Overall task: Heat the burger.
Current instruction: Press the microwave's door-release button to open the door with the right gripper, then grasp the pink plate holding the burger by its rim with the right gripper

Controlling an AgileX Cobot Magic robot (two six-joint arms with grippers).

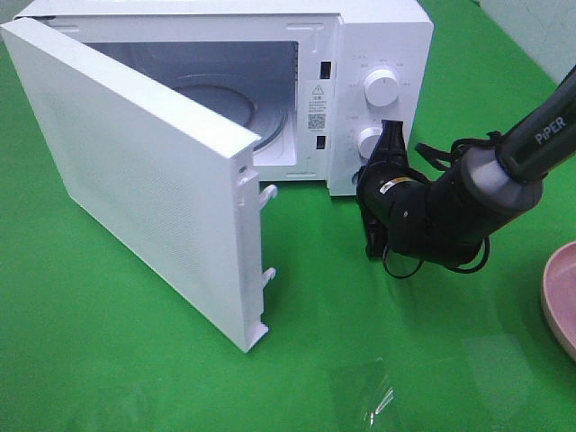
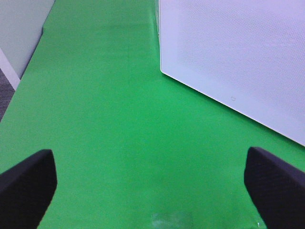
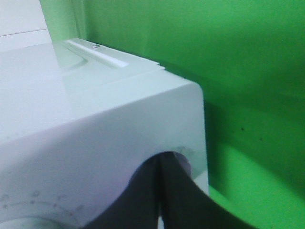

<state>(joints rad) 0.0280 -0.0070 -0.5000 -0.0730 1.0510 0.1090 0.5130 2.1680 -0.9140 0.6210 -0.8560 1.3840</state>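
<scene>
A white box-shaped microwave oven [image 1: 378, 36] stands at the back of the green-covered table [image 1: 108, 360]. Its wide white door with a fine dotted panel [image 1: 135, 180] is swung far out toward the front left. The door screens part of the cavity and takes up much of the table's left half. Two white latch hooks [image 1: 267, 191] stick out of its free edge. Inside, a round clear glass turntable [image 1: 225, 99] shows in part.

The burger cannot be seen in any view.

At the right edge of the table lies a pink round plate [image 1: 562, 297], cut off by the frame and well apart from the oven.

The right tool [image 1: 389, 144] has its black fingers [image 3: 164, 195] pressed together with nothing between them. It points at the round button at the bottom of the oven's control panel, below the lower white round knob [image 1: 369, 141]. Whether the tips touch the panel cannot be told. The black wrist with a looped black cable [image 1: 450, 148] stands in front of the panel's lower right corner.

The left tool [image 2: 152, 191] is spread wide, its black fingers [image 2: 26, 186] far apart over bare green cover, holding nothing. The dotted door panel [image 2: 238, 57] lies ahead of it and to one side.

The right arm's grey link reads "PiPER" [image 1: 549, 126]. A small white label with a warning triangle and a square code [image 1: 317, 103] sits on the oven's front frame; its print is too small to read, as are the marks around the knobs.
</scene>
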